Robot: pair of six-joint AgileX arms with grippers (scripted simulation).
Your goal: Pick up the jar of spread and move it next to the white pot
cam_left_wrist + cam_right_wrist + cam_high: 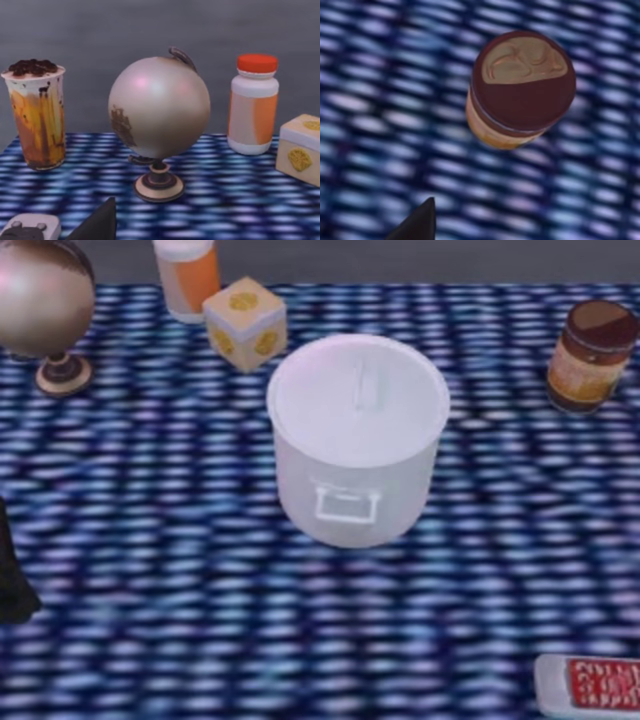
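The jar of spread (592,355), small and round with a dark brown lid and a yellow-tan label, stands upright near the table's far right edge. It is well apart from the white pot (358,435), which sits at the centre with its lid on and its side handle facing the front. In the right wrist view the jar of spread (520,90) lies below my right gripper (465,225). That gripper is open and holds nothing, and only one dark fingertip (422,222) shows. The right arm is outside the top view. My left arm (12,570) is parked at the left edge, its gripper (200,220) open.
A globe on a stand (45,300), an orange container (187,275) and a tan cube (245,322) stand at the far left. A red-and-white box (590,685) lies at the front right. A layered drink cup (37,117) stands beside the globe.
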